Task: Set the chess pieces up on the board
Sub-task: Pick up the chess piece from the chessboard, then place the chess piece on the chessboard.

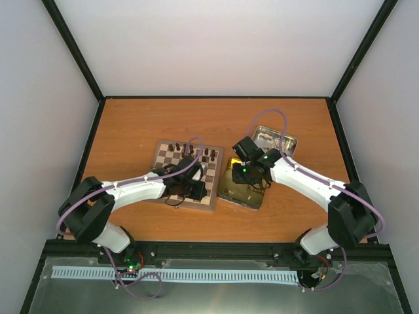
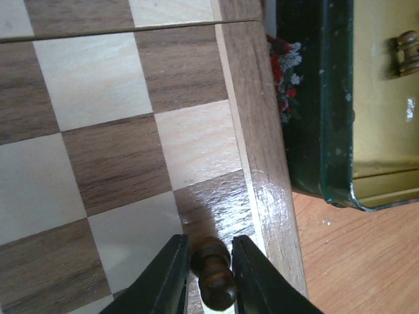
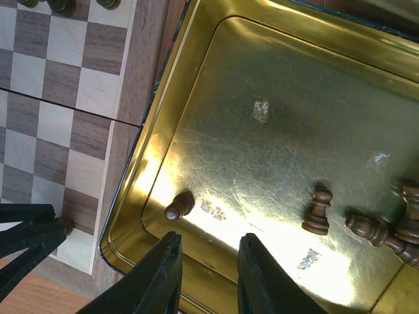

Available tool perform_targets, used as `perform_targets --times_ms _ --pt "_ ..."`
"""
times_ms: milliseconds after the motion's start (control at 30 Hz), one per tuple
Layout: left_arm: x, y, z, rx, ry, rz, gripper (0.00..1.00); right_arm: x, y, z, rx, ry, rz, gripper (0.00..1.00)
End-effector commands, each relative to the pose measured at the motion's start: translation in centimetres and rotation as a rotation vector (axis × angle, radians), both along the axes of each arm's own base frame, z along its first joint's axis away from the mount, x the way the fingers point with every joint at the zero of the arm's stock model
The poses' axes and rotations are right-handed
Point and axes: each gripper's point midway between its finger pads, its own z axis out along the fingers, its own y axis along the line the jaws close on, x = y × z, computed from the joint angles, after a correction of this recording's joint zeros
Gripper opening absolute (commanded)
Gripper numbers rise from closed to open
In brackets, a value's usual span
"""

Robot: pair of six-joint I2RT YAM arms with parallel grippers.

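My left gripper [image 2: 213, 275] is shut on a dark brown pawn [image 2: 211, 256], held near the light corner square by the board's [image 2: 262, 150] right border. From the right wrist view the same pawn [image 3: 66, 226] shows at the board's [image 3: 124, 78] near corner between the left fingers [image 3: 26, 230]. My right gripper [image 3: 206, 271] hangs open over the gold-lined tin [image 3: 262, 131], with nothing between its fingers. In the tin one dark pawn [image 3: 180, 205] stands close ahead of the fingers. Another piece [image 3: 317, 210] and a small cluster [image 3: 386, 232] lie to the right. Dark pieces [image 1: 190, 152] stand along the board's [image 1: 171, 171] far rows.
The tin [image 1: 229, 193] sits against the board's right edge, its dark painted wall [image 2: 321, 131] close to my left gripper [image 1: 196, 186]. A silver tin lid [image 1: 275, 140] lies behind my right gripper [image 1: 252, 176]. Black frame rails edge the orange table [image 1: 131, 124].
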Motion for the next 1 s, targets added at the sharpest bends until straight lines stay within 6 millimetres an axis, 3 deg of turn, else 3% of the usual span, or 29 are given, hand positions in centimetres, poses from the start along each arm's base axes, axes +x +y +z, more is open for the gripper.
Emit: perform_targets --times_ms 0,133,300,567,633,833,967 --pt "0.4 -0.4 0.6 0.027 -0.014 -0.011 0.15 0.5 -0.5 0.8 0.018 -0.046 -0.008 0.25" --pt "1.7 0.8 1.3 0.096 -0.072 0.039 0.09 0.5 -0.9 1.0 0.021 -0.06 -0.016 0.25" --pt "4.8 3.2 3.9 0.165 -0.183 0.156 0.09 0.6 -1.2 1.3 0.035 -0.077 -0.033 0.25" --pt "11.7 11.8 6.3 0.234 -0.269 0.472 0.1 0.3 -1.5 1.4 0.06 -0.087 -0.055 0.25" --pt "12.9 12.9 6.3 0.251 -0.271 0.506 0.1 0.2 -1.6 1.5 0.065 -0.092 -0.058 0.25" --pt "16.3 14.4 3.8 0.311 -0.229 0.533 0.1 0.2 -1.9 1.7 0.064 -0.108 -0.068 0.25" --pt "17.6 12.9 2.6 0.276 -0.198 0.497 0.09 0.0 -2.0 1.3 0.066 -0.099 -0.068 0.26"
